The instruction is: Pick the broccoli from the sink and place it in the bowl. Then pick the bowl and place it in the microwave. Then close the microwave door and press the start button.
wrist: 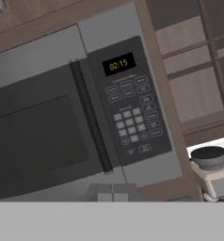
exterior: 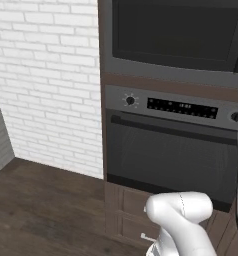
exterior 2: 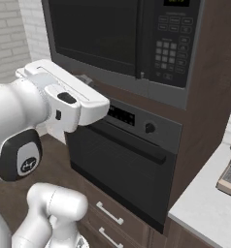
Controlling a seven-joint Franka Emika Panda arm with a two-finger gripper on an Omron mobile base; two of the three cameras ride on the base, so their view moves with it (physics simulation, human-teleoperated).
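Keypad (wrist: 132, 117) readout lit, hand view.

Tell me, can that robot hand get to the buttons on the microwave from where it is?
Probably yes. The microwave door looks shut, so the button panel faces outward uncovered, and the hand's camera looks straight at it with nothing between. The shut gripper seems to sit a little way off, so it would need to move in.

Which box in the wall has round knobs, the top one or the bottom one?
The bottom one, the oven: it has round knobs and a bar handle. The microwave above has flat buttons instead.
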